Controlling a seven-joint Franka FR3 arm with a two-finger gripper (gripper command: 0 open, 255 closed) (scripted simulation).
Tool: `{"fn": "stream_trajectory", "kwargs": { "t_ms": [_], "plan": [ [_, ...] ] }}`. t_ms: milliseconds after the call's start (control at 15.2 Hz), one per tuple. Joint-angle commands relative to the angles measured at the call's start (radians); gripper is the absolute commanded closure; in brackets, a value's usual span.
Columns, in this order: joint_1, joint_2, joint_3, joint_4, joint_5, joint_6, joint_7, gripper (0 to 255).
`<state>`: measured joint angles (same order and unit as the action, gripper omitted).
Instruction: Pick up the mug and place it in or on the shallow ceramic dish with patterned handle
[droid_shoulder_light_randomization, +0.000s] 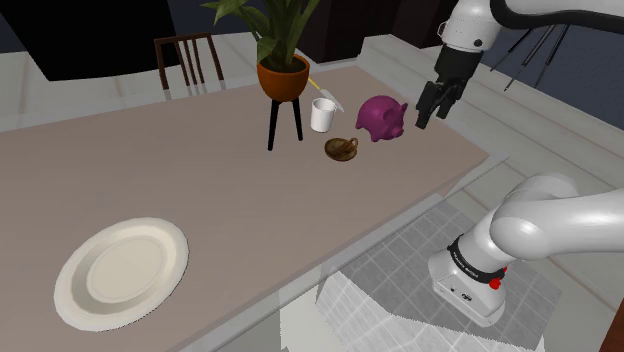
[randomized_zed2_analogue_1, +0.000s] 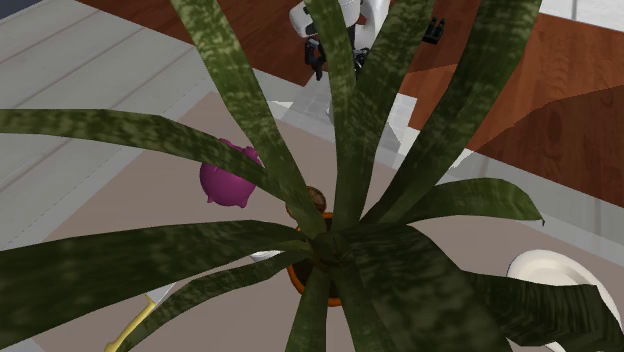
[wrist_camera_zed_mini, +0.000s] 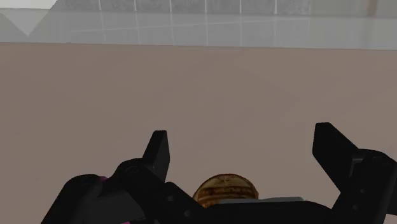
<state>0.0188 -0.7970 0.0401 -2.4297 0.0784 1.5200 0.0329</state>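
Mug (droid_shoulder_light_randomization: 321, 114) on table (droid_shoulder_light_randomization: 200, 180), tool (droid_shoulder_light_randomization: 433, 112) well apart

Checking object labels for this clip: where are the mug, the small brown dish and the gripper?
white mug (droid_shoulder_light_randomization: 321, 115), shoulder view, on its side wall.
brown dish (droid_shoulder_light_randomization: 341, 149), shoulder view, on its shallow bowl.
gripper (droid_shoulder_light_randomization: 432, 120), shoulder view, midway between its open fingertips.

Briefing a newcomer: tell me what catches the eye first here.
First comes the potted plant on its black stand at the table's far side, its long green leaves spreading across the second exterior view. Beside it sit a magenta piggy bank, white mug and small brown dish, the open black gripper hovering near the piggy bank. A large cream plate lies at the shoulder view's lower left.
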Motion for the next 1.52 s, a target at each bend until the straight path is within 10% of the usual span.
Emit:
{"fn": "stream_trajectory", "kwargs": {
  "t_ms": [0,1452],
  "plan": [
    [0.0,0.0,0.0,0.0,0.0,0.0,0.0,0],
    [-0.015,0.83,0.048,0.432,-0.098,0.442,0.021,0]
  ]
}}
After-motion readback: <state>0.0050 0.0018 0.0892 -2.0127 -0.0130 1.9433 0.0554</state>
